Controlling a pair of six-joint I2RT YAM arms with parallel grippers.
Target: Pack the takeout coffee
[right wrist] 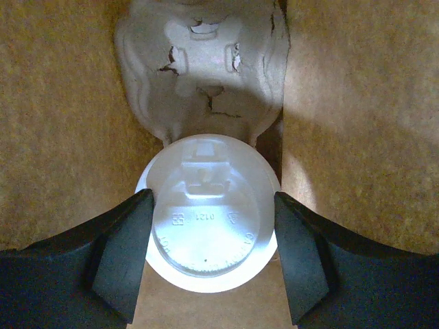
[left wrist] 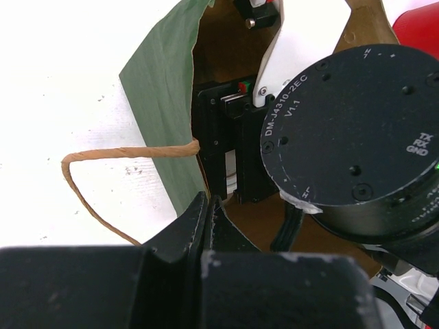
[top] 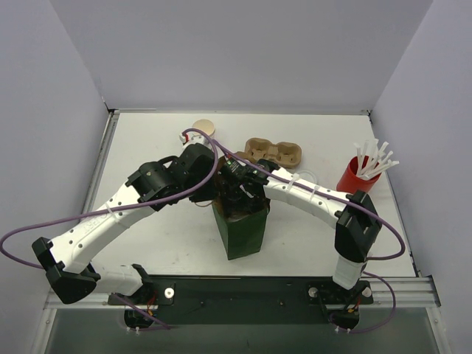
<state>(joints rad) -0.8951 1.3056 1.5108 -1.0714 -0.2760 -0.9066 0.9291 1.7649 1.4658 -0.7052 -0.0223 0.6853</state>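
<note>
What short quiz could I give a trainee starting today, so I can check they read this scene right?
1. True or false: the coffee is uncovered.
2. Fill in: the right end effector holds the coffee inside the ___.
3. Which pinches the bag's rim? A) left end effector B) right end effector C) neither
Key: 1 false; 2 bag; 3 A.

Dark green bag (top: 243, 236), brown inside; white-lidded takeout coffee (right wrist: 208, 219); red cup (top: 352, 179), white straws (top: 372, 158).
</note>
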